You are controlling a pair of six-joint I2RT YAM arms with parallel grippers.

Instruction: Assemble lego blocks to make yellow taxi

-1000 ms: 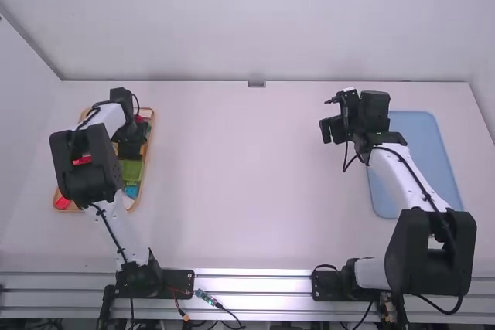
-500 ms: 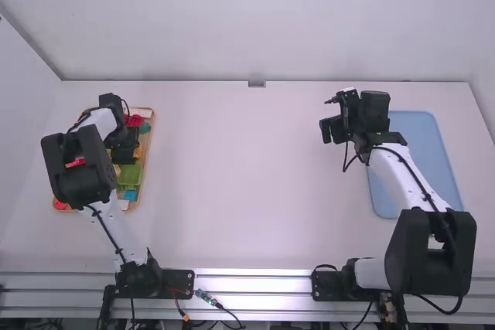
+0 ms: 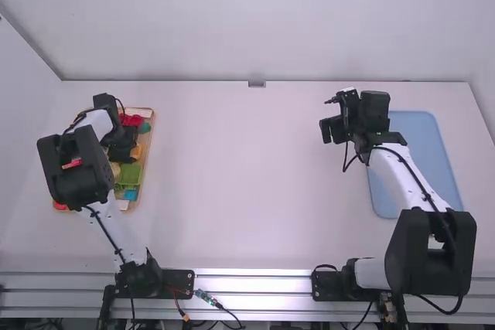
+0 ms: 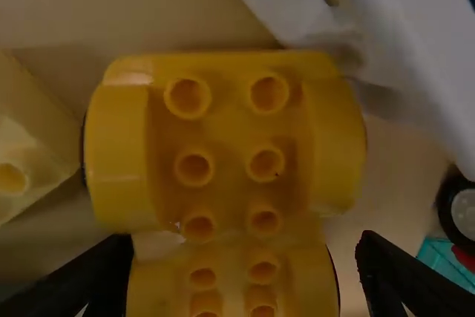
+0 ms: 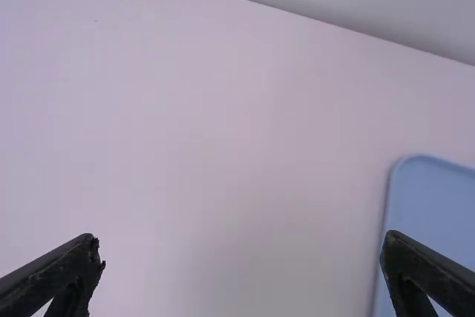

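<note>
Yellow studded plastic block (image 4: 230, 146) sits in the tan oblong tray (image 3: 148, 152) nearer the white desk (image 3: 255, 191)'s left edge; your left gripper (image 4: 243, 246) straddles it, fingers apart, probably for a side grip. Your right gripper (image 5: 241, 241) is open too.

Smooth, glossy plastic was seen on 1 yellow block (image 4: 231, 128); a smooth, matt finish was shown by the table (image 3: 247, 183) and blue tray (image 3: 424, 152), shiny metal by the rail (image 3: 254, 287).
</note>
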